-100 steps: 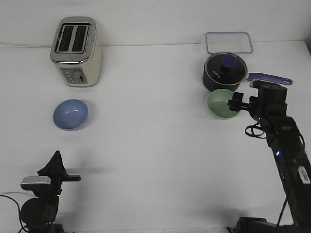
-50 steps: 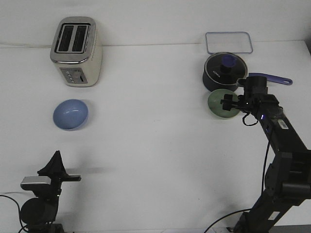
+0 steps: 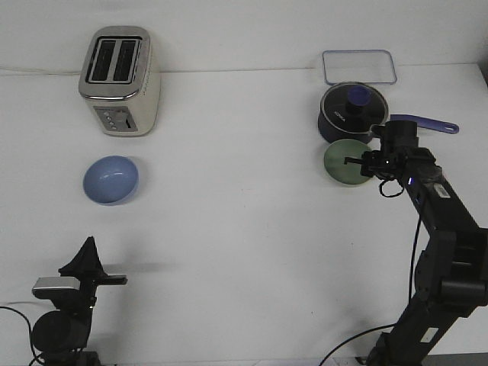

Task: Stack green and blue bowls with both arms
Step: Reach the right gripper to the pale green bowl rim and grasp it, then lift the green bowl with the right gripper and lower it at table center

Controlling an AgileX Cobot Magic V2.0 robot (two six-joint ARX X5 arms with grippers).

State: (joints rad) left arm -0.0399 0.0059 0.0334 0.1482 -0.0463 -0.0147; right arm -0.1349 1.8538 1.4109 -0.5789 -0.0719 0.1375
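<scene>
The pale green bowl (image 3: 341, 162) sits on the white table just in front of the navy saucepan. My right gripper (image 3: 360, 163) is at the bowl's right rim, with one thin finger reaching over the inside. It is closing on the rim. The light blue bowl (image 3: 111, 179) sits alone on the left, in front of the toaster, with nothing touching it. My left gripper (image 3: 87, 258) is far from both bowls at the near left edge. It points forward, its fingers meet in a tip, and it is empty.
A dark navy saucepan (image 3: 349, 113) with a lid and a long blue handle (image 3: 427, 123) stands right behind the green bowl, close to my right wrist. A clear container lid (image 3: 358, 66) lies behind it. A silver toaster (image 3: 120, 80) stands at the back left.
My right arm has stretched forward and lowered its gripper onto the green bowl's right rim. The bowl has shifted slightly left. The left arm and the blue bowl have not moved.
</scene>
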